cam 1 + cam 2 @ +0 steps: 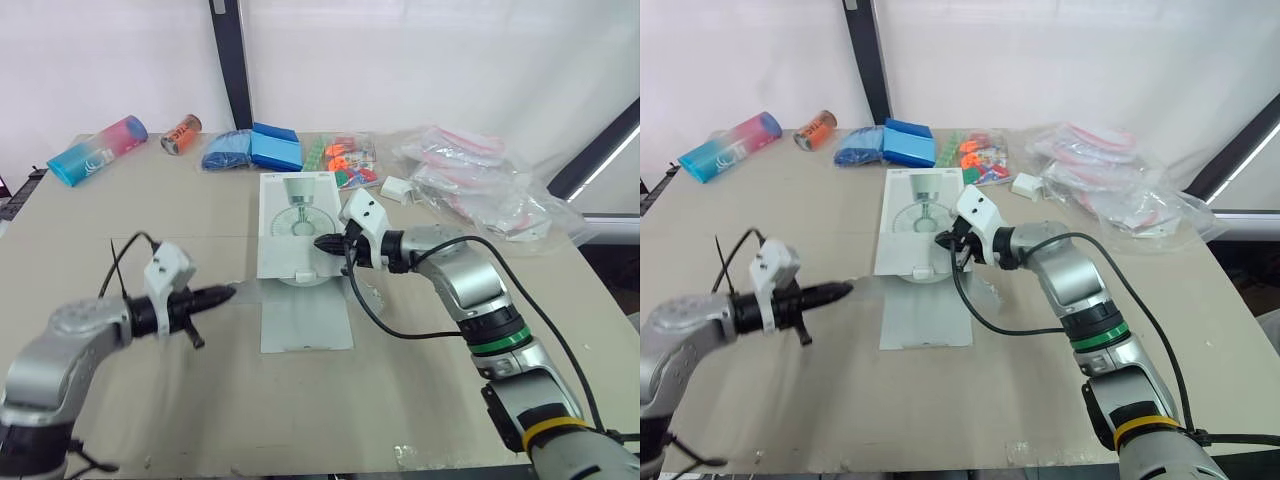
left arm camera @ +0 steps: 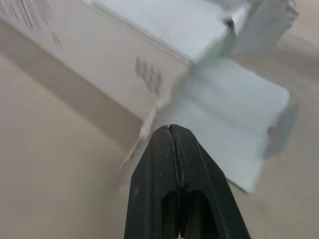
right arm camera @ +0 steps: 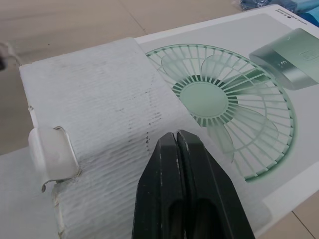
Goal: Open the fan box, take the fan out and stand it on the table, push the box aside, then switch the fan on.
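Since the left gripper (image 1: 226, 292) and right gripper (image 1: 322, 243) are clenched empty, the open fan box (image 1: 293, 215) could be shoved askew, not emptied.

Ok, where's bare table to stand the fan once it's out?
Bare: the table left of the box, between the bottle and the left gripper, and the near strip in front of the flap. Crowded: the far edge, with can, blue packs and bags; the right gripper sits at the box's right side.
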Action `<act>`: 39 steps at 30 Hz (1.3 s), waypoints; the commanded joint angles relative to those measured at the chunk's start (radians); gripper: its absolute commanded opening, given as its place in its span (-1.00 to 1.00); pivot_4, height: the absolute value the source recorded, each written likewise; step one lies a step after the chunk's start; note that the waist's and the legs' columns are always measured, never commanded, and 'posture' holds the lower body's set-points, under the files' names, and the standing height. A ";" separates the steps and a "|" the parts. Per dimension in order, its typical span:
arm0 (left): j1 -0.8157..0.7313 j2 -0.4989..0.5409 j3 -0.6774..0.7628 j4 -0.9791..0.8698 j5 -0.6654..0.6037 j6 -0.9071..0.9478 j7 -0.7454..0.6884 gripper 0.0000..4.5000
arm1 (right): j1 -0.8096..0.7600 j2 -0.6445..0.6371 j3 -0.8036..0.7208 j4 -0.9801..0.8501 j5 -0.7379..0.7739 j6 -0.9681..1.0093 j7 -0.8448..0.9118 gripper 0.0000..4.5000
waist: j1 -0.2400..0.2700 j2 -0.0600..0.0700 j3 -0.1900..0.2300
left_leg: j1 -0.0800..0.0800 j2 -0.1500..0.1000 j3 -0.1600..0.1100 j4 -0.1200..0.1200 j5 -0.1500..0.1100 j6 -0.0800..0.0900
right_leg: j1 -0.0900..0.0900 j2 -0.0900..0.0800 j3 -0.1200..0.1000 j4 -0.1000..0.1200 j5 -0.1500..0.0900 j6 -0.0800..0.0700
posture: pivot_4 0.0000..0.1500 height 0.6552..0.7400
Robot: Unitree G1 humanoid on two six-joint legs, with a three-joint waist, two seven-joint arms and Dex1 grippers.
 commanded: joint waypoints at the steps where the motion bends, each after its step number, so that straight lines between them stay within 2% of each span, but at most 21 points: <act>1: 0.094 -0.035 0.073 -0.096 -0.107 0.058 0.047 -1.00 | -0.011 0.008 0.005 0.026 -0.017 -0.016 0.002 -0.99 | 0.002 0.000 0.000 | 0.000 0.000 0.000 0.000 0.000 0.000 | 0.000 0.000 0.000 0.000 0.000 0.000 | 1.00 1.00; 4: 0.221 -0.094 0.098 -0.139 -0.199 0.100 0.078 -1.00 | -0.015 0.018 0.007 0.044 -0.024 -0.031 0.001 -0.99 | 0.001 0.000 0.000 | 0.001 0.000 0.000 0.000 0.000 -0.001 | 0.001 0.000 -0.001 0.000 0.001 -0.002 | 1.00 1.00; 7: 0.289 -0.135 0.066 -0.172 -0.221 0.097 0.118 -1.00 | -0.014 0.022 0.007 0.058 -0.030 -0.046 0.003 -0.99 | 0.001 0.000 0.000 | 0.002 0.001 0.001 0.000 0.000 -0.001 | 0.001 0.000 -0.001 0.000 0.001 -0.002 | 1.00 1.00; 19: 0.274 -0.425 -0.002 -0.146 -0.444 0.110 0.371 -1.00 | -0.079 0.015 0.009 0.145 -0.055 -0.084 0.042 -0.99 | 0.002 0.000 -0.001 | 0.003 0.001 0.001 0.000 0.000 -0.001 | 0.002 0.001 -0.001 0.000 0.001 -0.003 | 1.00 1.00; 28: 0.270 -0.542 -0.136 -0.082 -0.396 0.029 0.436 -1.00 | -0.136 0.025 0.021 0.209 -0.081 -0.106 0.084 -0.99 | 0.002 0.000 -0.001 | 0.003 0.001 0.001 0.000 0.000 -0.001 | 0.002 0.001 -0.001 0.000 0.001 -0.003 | 1.00 1.00; 37: 0.203 -0.639 -0.135 0.029 -0.463 -0.003 0.477 -1.00 | -0.199 0.042 0.030 0.297 -0.112 -0.155 0.126 -0.99 | 0.002 0.001 -0.001 | 0.003 0.001 0.001 0.000 0.000 -0.001 | 0.002 0.001 -0.001 -0.001 0.001 -0.003 | 1.00 1.00; 38: 0.185 -0.648 -0.129 0.040 -0.472 -0.004 0.486 -0.76 | -0.204 0.042 0.030 0.303 -0.114 -0.159 0.131 -1.00 | 0.002 0.001 -0.001 | 0.003 0.001 0.001 0.000 0.000 -0.001 | 0.002 0.001 -0.001 -0.001 0.001 -0.003 | 1.00 1.00; 39: 0.168 -0.656 -0.124 0.050 -0.479 -0.006 0.497 -0.69 | -0.209 0.042 0.029 0.311 -0.115 -0.164 0.134 -1.00 | 0.002 0.001 -0.001 | 0.002 0.001 0.001 0.000 0.000 -0.001 | 0.002 0.001 -0.001 -0.001 0.001 -0.003 | 1.00 1.00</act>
